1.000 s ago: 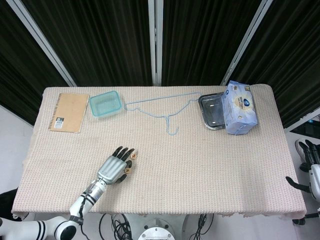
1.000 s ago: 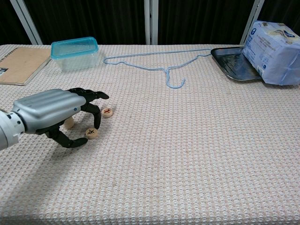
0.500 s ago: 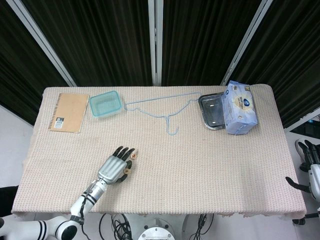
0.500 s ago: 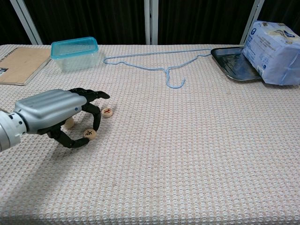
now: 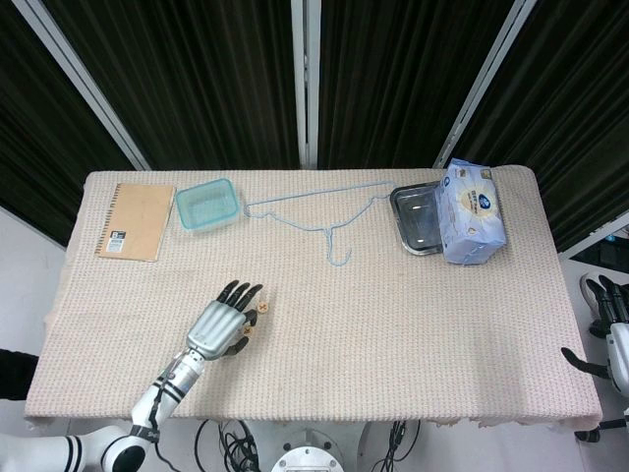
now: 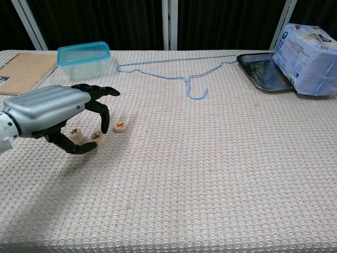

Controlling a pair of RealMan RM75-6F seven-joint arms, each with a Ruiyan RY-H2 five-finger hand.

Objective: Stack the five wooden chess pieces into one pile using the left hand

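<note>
The left arm comes in from the lower left of the head view, forearm low over the bench, and the left robot hand (image 6: 50,110) sits palm-down with its dark fingers (image 6: 100,113) arched toward the cloth. In the chest view it fills the left edge, knuckles up, thumb curled underneath.

The bench (image 5: 393,324) wears a beige woven cloth, with black curtains and pale metal bars behind it. Along the far side lie a brown notebook (image 5: 136,220), a teal plastic box (image 5: 207,204), a thin blue wire hanger (image 5: 314,211), and a metal tray (image 5: 418,218) with a pack of tissues (image 5: 471,211) leaning across its right side. The right robot hand (image 5: 607,315) hangs off the bench at the far right edge of the head view, fingers apart, holding nothing.

Now the left robot hand: partly closed, a wooden chess piece (image 6: 97,138) pinched between fingertip and thumb. A second disc (image 6: 75,133) sits just beside it, under the palm; whether the two touch cannot be told. A third piece (image 6: 121,126) lies alone on the cloth just right of the fingers.
</note>
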